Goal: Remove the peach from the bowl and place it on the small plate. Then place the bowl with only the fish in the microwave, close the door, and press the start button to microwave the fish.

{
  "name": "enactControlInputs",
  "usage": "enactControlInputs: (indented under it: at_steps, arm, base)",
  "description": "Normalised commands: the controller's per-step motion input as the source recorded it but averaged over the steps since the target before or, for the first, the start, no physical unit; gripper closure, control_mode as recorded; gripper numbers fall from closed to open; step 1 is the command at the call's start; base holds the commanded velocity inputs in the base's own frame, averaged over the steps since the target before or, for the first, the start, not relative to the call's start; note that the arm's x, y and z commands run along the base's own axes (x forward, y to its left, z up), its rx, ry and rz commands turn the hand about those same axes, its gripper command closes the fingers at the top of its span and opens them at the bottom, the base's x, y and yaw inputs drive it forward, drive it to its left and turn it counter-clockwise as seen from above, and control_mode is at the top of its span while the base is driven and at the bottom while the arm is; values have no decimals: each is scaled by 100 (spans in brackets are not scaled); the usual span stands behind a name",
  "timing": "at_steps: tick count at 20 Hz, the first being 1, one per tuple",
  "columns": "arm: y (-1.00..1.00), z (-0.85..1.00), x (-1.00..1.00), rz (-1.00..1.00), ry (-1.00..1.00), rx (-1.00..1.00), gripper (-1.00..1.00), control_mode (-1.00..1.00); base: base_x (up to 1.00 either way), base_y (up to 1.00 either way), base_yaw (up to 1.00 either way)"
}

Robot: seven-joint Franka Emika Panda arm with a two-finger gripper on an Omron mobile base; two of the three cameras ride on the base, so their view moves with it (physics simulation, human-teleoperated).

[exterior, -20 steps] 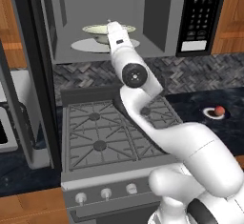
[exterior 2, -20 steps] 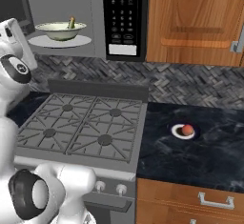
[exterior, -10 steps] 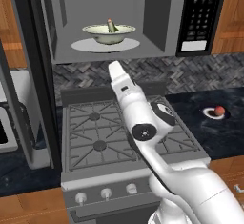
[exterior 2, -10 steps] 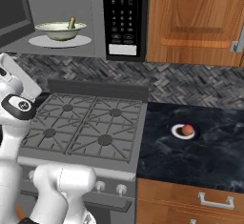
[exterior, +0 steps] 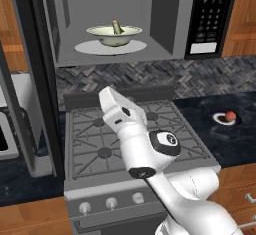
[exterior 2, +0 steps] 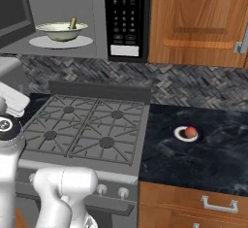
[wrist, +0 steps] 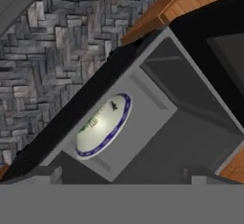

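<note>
While the claw hangs wide open and empty over the stove (exterior: 125, 134), the bowl (exterior: 114, 34) with fish (exterior: 117, 26) sits above it in the open microwave (exterior: 150, 19); peach (exterior: 230, 116) rests on the small plate (exterior: 220, 119) on the desk (exterior: 235, 134) off to its right.

bowl (exterior: 114, 33): glossy cream ceramic | microwave (exterior: 172, 14): matt grey metal | desk (exterior 2: 203, 144): polished dark stone | cabinet (exterior 2: 193, 23): smooth wood | backsplash (exterior: 150, 74): rough grey tile

You won't get any readable text here. The microwave (exterior: 125, 19) keypad panel (exterior 2: 125, 16) on its right edge has rows of pale marks, probably button labels, too small to make out. No brand, number or sign is legible anywhere else.
</note>
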Motion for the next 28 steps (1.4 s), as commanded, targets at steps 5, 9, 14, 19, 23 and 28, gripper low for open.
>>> enactControlInputs:
  at_steps: [5,9,14,19,23,28]
  arm:
    - [95,-1,-32,-22,-5,-25,-100,-100]
    - [82,-21,-5,-21,0,-22,-100,-100]
    - [33,-36,0,-8,0,-15,-100,-100]
    - [1,-44,0,0,0,-8,-100,-100]
    - [63,2,0,-13,-6,-3,-100,-100]
    - [100,29,0,-28,-21,-2,-100,-100]
  base:
    - [0,0,0]
    - [0,0,0]
    - [0,0,0]
    - [0,0,0]
    - [0,0,0]
    - [0,0,0]
